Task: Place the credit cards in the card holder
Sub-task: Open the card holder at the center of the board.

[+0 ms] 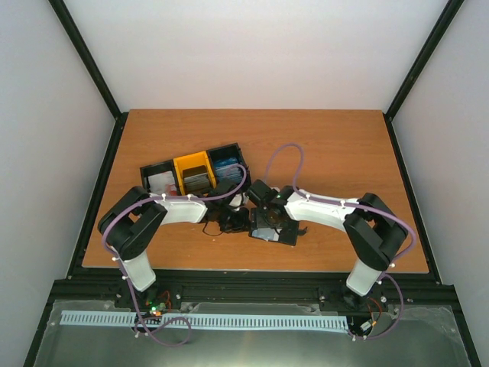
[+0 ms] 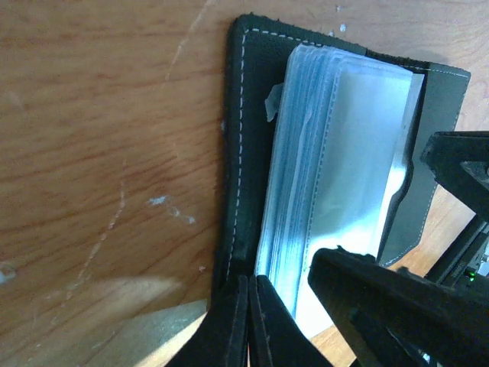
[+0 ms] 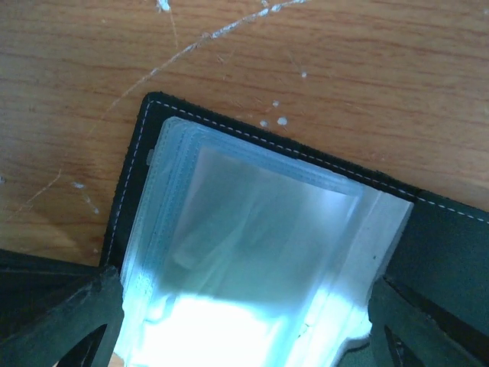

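The card holder (image 1: pixel 289 235) lies open and flat on the table (image 1: pixel 336 153), near its 6 o'clock edge and between the two arms. From above, its long axis runs roughly from 9 to 3 o'clock, with the 3 o'clock end dipping slightly toward 4. In the left wrist view the card holder (image 2: pixel 248 115) shows a black cover with pale stitching, and its long edge runs from 12 to 6 o'clock. A stack of clear plastic sleeves (image 2: pixel 344 168) lies on it.

The left gripper (image 2: pixel 294 290) stands at the 6 o'clock end of that stack with its fingers nearly shut. I cannot tell whether it is clamping the stack.

In the right wrist view the right gripper (image 3: pixel 244 306) has its fingers spread wide. One is at 8 o'clock and one at 4 o'clock, flanking the sleeves (image 3: pixel 260 222) above the black cover (image 3: pixel 451 252).

The credit cards (image 1: pixel 197 181) stand in a row of three bins at 10 o'clock from the card holder:
- The left black bin (image 1: pixel 157 165) holds the white-and-red cards (image 1: pixel 162 182).
- The yellow bin (image 1: pixel 180 172) holds grey ones.
- The right black bin (image 1: pixel 225 147) holds the blue cards (image 1: pixel 224 163).

Any print on the cards is too small to read.
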Controlling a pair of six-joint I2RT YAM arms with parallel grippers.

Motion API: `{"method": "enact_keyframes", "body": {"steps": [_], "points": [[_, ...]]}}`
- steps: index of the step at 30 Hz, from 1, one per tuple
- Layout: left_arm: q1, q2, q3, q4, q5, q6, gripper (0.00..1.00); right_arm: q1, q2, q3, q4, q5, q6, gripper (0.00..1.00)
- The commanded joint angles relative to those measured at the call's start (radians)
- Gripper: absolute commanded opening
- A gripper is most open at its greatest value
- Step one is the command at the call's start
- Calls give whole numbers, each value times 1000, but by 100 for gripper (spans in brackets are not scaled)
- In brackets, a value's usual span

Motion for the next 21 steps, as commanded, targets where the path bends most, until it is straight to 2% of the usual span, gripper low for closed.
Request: {"method": "enact_keyframes", "body": {"steps": [1, 5, 15, 21], "points": [[12, 31, -22, -16, -4, -19, 3, 14, 22, -18, 53, 37, 17, 87], [18, 41, -28, -43, 5, -20, 1, 17, 21, -39, 108, 17, 14, 90], [31, 49, -45, -43, 12, -34, 1, 18, 83, -34, 40, 114, 36, 89], [33, 50, -47, -46, 11, -34, 1, 23, -26, -65, 7, 157, 44, 90]]}}
